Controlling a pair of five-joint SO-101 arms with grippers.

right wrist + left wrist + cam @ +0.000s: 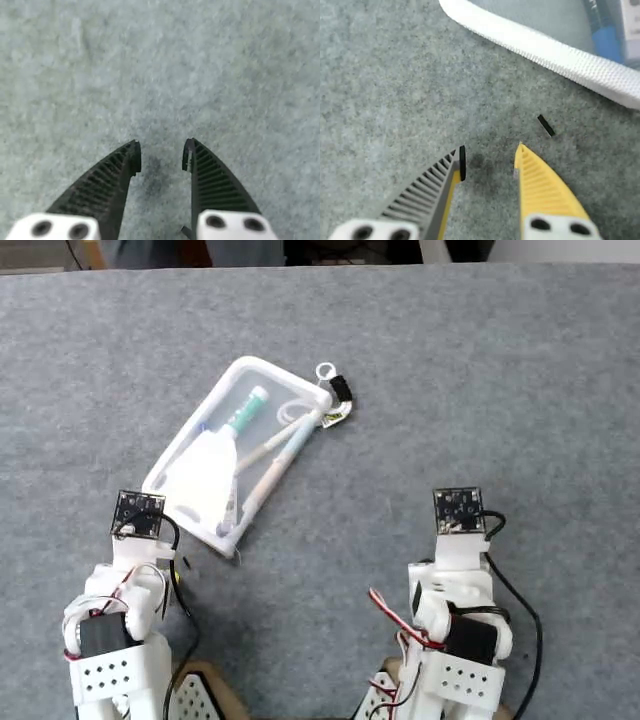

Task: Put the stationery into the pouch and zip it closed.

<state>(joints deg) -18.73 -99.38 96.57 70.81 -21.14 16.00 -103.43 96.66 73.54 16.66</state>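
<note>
A grey felt mat (480,370) covers the table, a small black fleck (546,125) lying on it.

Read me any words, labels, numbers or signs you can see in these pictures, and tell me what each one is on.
No text here can be read.
Blue pen inside the pouch: dark marks on its barrel in the left wrist view, too blurred to read.
Small tag at the pouch's zipper end in the high view: too small to read.
Gray table cover: no print on it.
</note>
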